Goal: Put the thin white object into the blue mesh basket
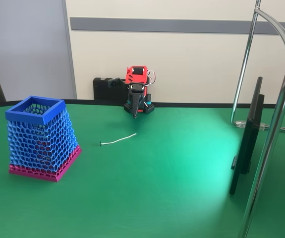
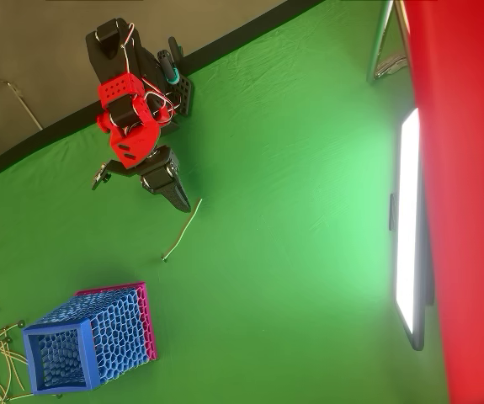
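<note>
Your red-and-black two-finger pincer (image 2: pixel 181 202) hangs near the middle in the overhead view, seemingly closed (empty). The thin white wire strand (image 2: pixel 183 229) lies just beside it; probably light and springy, so pinch mid-length. The blue honeycomb-mesh basket (image 2: pixel 56 335) sits lower left.

thin white object (image 1: pixel 118 141) flat on cloth | blue mesh basket (image 1: pixel 42 139) upright, apart

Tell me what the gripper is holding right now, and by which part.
Nothing. The gripper hangs shut above the table, and the thin white object lies loose on the green cloth below it.
</note>
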Controlling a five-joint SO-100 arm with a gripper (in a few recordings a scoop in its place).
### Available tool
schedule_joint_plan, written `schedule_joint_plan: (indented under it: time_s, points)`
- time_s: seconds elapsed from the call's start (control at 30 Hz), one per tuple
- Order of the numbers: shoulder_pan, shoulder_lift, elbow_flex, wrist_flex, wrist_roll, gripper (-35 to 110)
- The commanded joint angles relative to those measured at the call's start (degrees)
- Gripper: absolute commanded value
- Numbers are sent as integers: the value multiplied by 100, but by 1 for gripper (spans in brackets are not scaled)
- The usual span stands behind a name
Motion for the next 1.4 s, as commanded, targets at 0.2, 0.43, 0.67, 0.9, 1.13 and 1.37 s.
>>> schedule_joint_plan:
  time_s: [0.2, 0.43, 0.67, 0.9, 1.13, 1.37]
  points:
    - [-26, 44, 44, 18, -9, 1]
    - [-26, 44, 44, 18, -26, 1]
    - [-26, 35, 44, 9, -18, 1]
    - [185, -853, -325, -536, 62, 1]
    - [422, -2030, -1055, -914, 9, 1]
    - [712, -3138, -2039, -668, -53, 1]
